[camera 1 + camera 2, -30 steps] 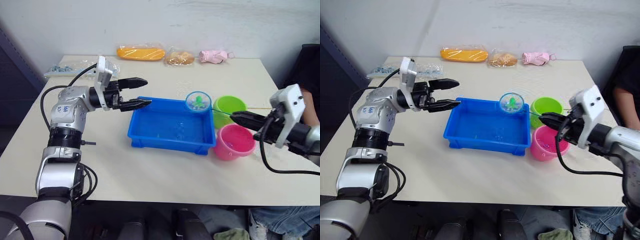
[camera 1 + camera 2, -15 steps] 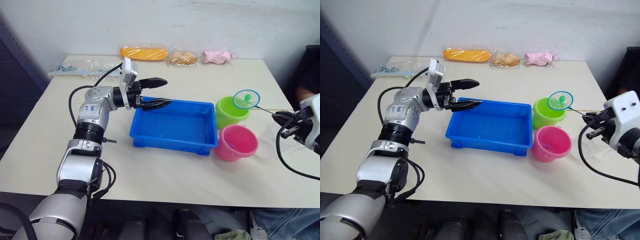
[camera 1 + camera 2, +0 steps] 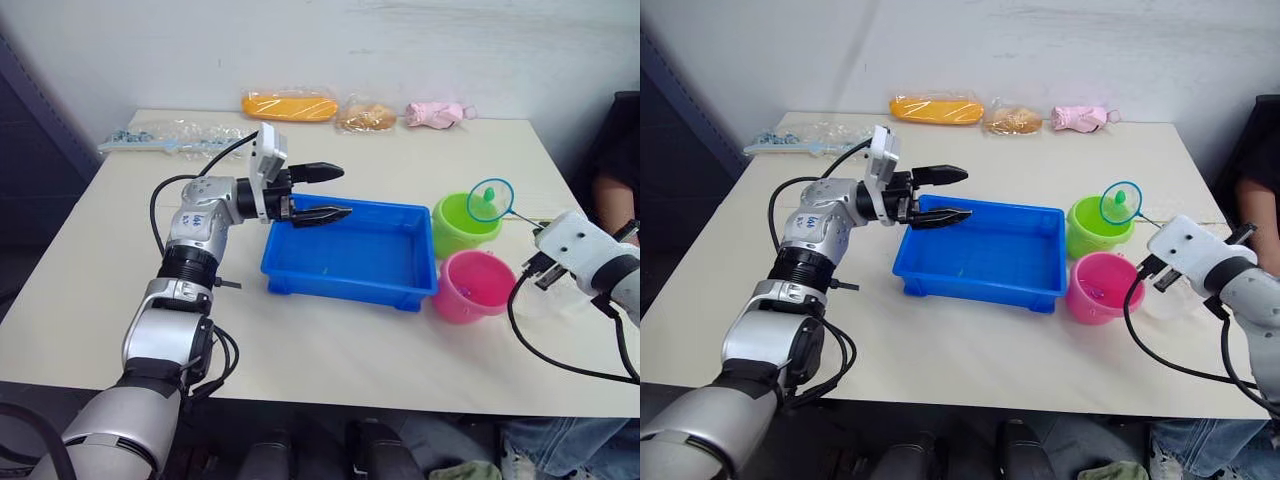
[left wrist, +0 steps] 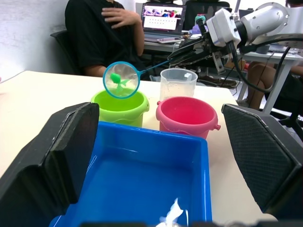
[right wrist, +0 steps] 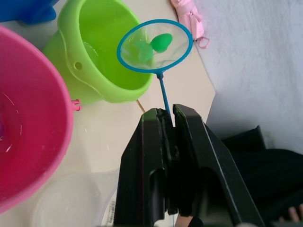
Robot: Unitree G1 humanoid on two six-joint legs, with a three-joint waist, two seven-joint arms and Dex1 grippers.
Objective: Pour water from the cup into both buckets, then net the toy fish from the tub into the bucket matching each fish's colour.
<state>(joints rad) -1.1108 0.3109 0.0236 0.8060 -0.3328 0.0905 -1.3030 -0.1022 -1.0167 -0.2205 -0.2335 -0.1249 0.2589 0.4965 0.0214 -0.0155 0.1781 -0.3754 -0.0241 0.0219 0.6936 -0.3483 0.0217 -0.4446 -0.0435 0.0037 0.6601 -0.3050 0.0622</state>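
Presently the right pincer (image 5: 166, 124) is clamped tight on the thin blue handle of the net (image 5: 155, 46), fingers pressed together with only the handle between them. The handle's long axis runs from the pincer toward the robot's left and slightly upward, ending in the light blue hoop, which is held above the far rim of the lime green bucket (image 3: 458, 223). The right wrist view shows a green toy fish (image 5: 161, 42) lying in the mesh; from the head views it reads only as a green speck inside the hoop.

The pink bucket (image 3: 472, 285) stands just beside the green one, on the nearer side, both to the right of the blue tub (image 3: 350, 255). The left wrist view shows a clear measuring cup (image 4: 178, 84) upright behind the pink bucket, and a seated person in black (image 4: 106, 35) beyond the surface (image 3: 330, 350).

The left pincer (image 3: 327, 193) hovers over the tub's far left corner, fingers spread wide apart, holding nothing, pointing toward the buckets. The left wrist view shows a bright reflection in the tub.

An orange packet (image 3: 287, 105), a tan packet (image 3: 362, 116) and a pink folded umbrella (image 3: 436, 113) lie along the far edge; a clear bag (image 3: 165, 138) lies at far left.
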